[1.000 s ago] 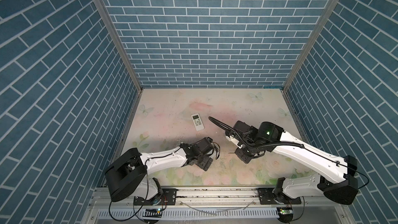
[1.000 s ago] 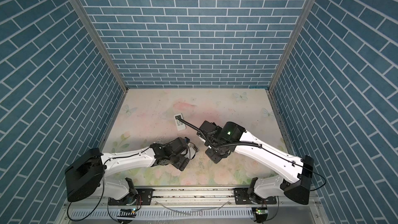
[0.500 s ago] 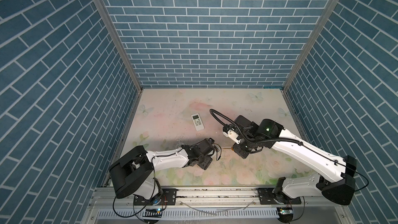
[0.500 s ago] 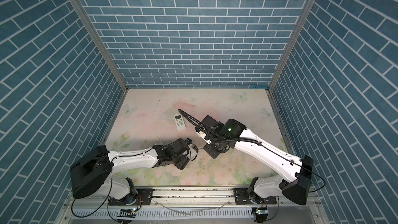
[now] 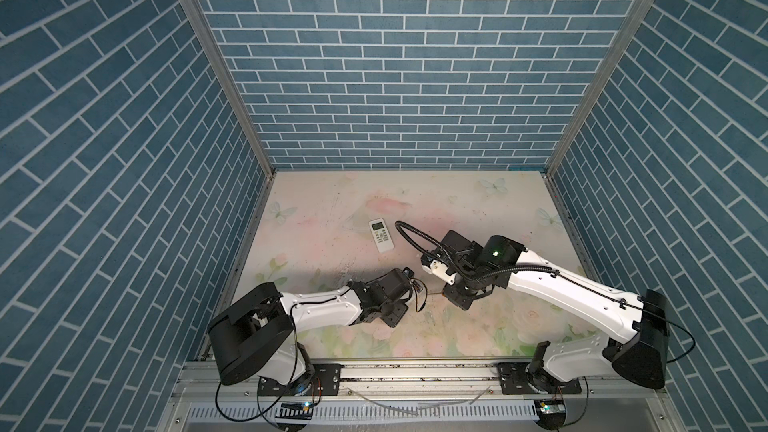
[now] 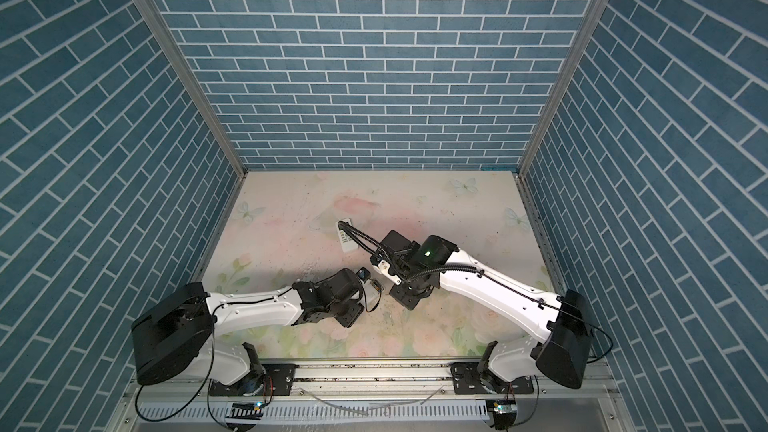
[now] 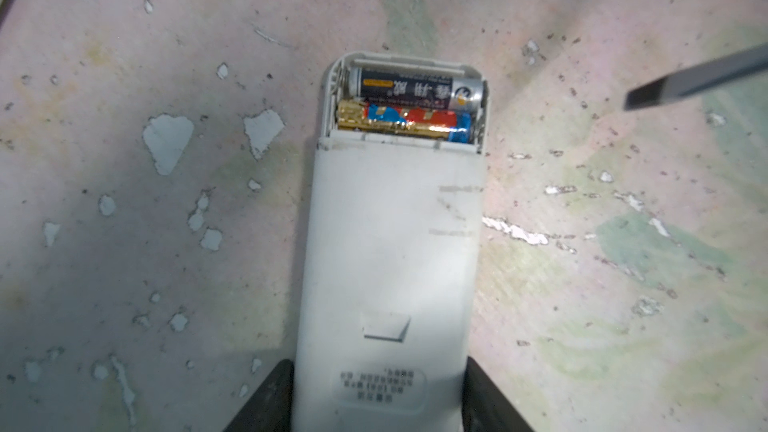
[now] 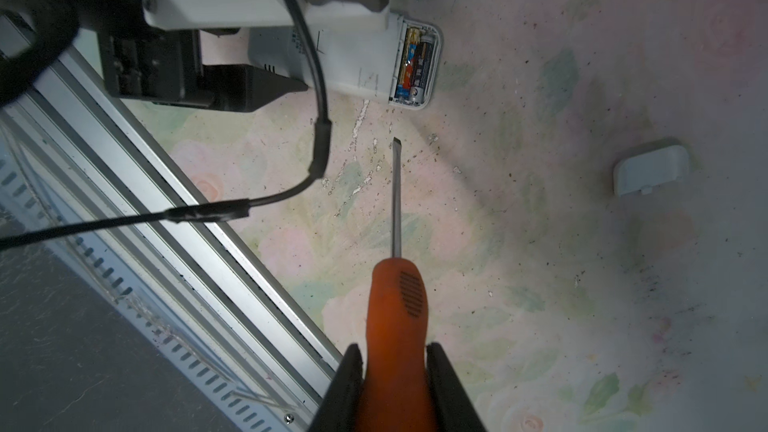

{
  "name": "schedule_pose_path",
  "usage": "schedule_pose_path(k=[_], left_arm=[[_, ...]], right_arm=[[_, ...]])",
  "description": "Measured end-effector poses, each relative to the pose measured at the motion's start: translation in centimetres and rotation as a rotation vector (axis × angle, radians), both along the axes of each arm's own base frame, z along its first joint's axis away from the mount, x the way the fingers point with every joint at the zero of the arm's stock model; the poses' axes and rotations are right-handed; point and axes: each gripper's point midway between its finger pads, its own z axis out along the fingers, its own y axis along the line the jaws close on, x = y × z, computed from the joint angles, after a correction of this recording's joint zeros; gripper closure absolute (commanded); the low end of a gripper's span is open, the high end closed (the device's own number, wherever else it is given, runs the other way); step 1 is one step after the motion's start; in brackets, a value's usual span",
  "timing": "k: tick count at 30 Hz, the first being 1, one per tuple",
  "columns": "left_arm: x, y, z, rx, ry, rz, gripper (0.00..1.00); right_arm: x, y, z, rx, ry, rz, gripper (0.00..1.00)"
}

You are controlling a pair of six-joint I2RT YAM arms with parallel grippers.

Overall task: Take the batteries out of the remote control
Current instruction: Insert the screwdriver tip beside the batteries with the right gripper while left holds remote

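Note:
A white remote control (image 7: 390, 243) lies back up, with its compartment open at the far end. Two batteries sit in it, a black one (image 7: 415, 87) and a gold, red and blue one (image 7: 399, 122); both also show as batteries (image 8: 415, 66) in the right wrist view. My left gripper (image 7: 378, 361) is part open around the remote's sides, and one of its fingers (image 8: 266, 85) shows beside the casing. My right gripper (image 8: 394, 347) is shut on an orange-handled screwdriver (image 8: 395, 309). Its flat tip (image 8: 395, 142) hangs a short way from the open compartment, touching nothing.
A second white remote (image 5: 381, 235) lies face up further back on the floral table. A small white cover (image 8: 650, 170) lies loose on the table beside the right gripper. The metal front rail (image 8: 174, 184) runs close by, and blue brick walls enclose three sides.
My left gripper's jaws have come in from wide open toward the remote's sides. The right arm has shifted a little toward the left arm, still holding the screwdriver.

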Motion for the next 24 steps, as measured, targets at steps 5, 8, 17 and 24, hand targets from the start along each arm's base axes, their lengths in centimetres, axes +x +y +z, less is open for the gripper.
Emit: schedule_pose_path(k=[5,8,17,24], left_arm=[[0.0,-0.1,0.0,-0.006,-0.006,-0.004,0.38],[0.0,-0.1,0.0,-0.013,-0.011,-0.012,0.38],[0.0,-0.4,0.0,-0.027,-0.022,-0.031,0.38],[0.1,-0.5,0.0,-0.029,-0.027,-0.038,0.38]], right_arm=[[0.6,0.3,-0.3,0.005,-0.018,0.014,1.0],[1.0,0.5,-0.4,0.002,-0.032,0.028,1.0],[1.9,0.7,-0.9,-0.02,-0.076,0.078,1.0],[2.4,1.0,-1.3,-0.029,-0.091,0.106,1.0]])
